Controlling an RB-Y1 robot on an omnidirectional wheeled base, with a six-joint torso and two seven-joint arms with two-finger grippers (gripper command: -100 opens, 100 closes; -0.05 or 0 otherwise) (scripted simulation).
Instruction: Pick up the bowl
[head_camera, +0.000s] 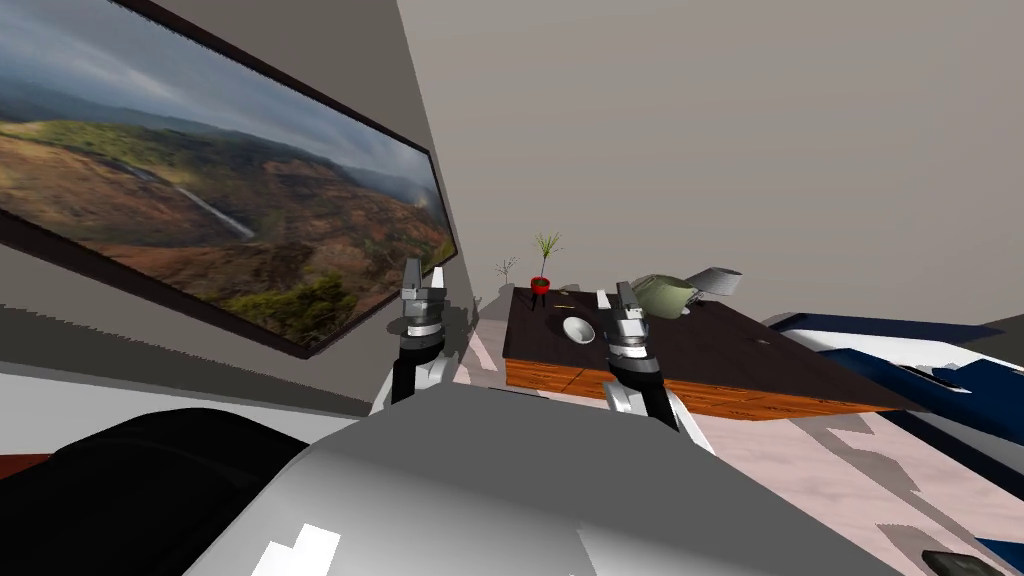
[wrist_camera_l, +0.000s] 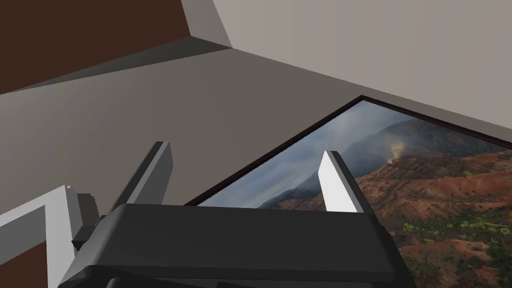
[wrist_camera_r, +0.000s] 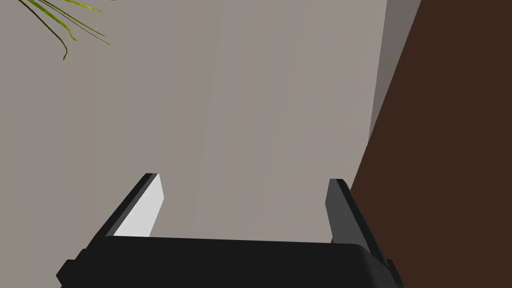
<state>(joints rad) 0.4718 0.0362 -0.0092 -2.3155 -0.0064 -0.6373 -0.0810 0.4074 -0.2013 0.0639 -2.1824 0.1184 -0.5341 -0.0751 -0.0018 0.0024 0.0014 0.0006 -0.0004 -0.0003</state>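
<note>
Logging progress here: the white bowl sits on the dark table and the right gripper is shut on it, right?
Not quite. The right gripper is open and holds nothing, as the right wrist view shows: its two fingers stand well apart with only wall between them. The white bowl does sit on the dark table.

**A living room in a home**

A large framed landscape picture (head_camera: 200, 190) hangs on a plain grey wall. A low, dark-topped table (head_camera: 740, 350) with wooden sides carries a white bowl (head_camera: 578, 329) and, at its far left corner, a small plant in a red pot (head_camera: 541, 284).
</note>
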